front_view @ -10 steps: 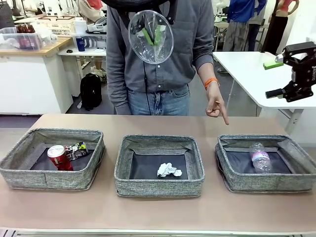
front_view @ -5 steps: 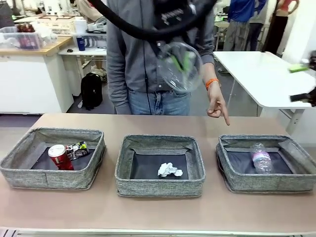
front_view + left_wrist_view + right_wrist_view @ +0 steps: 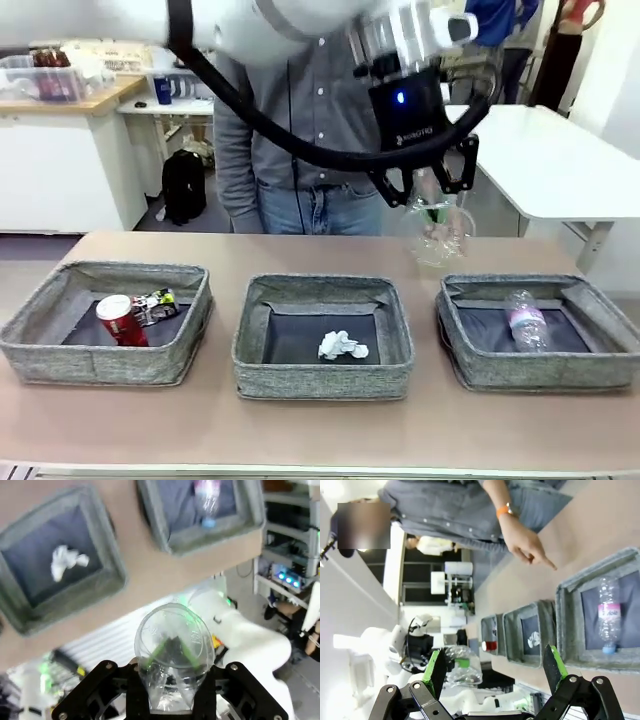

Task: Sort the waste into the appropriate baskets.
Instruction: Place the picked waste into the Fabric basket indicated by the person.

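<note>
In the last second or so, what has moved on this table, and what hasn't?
The left gripper, shut on the clear plastic cup, carried it from high in the middle down and rightward, to just behind the right-hand grey woven basket. The right arm left the front view. Unchanged: the red drink can and crushed dark can, the crumpled white paper ball, the clear plastic bottle, and the person's pointing hand.

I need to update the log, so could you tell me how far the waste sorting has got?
Done: the red can and crushed can lie in the left basket, the paper ball in the middle basket, the bottle in the right basket. In hand: the left gripper holds the clear cup near the right basket. Left: dropping it in.
</note>
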Robot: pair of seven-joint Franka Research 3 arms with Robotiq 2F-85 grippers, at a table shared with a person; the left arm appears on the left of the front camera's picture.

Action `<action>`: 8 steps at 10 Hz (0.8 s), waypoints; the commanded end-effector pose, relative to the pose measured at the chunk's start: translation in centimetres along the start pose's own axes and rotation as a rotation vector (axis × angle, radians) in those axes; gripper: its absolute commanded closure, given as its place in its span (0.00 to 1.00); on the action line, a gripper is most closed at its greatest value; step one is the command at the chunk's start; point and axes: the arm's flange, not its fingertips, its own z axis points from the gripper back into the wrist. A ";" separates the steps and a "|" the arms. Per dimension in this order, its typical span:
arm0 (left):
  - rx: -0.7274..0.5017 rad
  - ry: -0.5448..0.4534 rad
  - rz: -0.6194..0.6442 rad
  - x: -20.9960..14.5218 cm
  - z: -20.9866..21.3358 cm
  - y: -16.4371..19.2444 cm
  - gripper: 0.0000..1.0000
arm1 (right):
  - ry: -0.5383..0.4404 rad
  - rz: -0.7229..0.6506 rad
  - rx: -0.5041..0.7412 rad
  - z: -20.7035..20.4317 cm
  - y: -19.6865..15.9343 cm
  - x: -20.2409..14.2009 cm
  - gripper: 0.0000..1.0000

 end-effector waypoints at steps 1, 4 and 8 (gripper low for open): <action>-0.018 -0.070 -0.101 5.1 -1.7 -1.8 0.93 | -0.029 0.032 0.044 2.2 -2.1 -2.5 0.00; -0.052 -0.083 -0.134 10.2 -8.1 -5.4 0.93 | -0.075 0.046 0.179 7.1 -6.5 -5.6 0.00; 0.114 0.027 -0.187 13.4 -15.8 -9.3 0.93 | -0.063 -0.003 0.074 4.4 -3.9 -3.4 0.00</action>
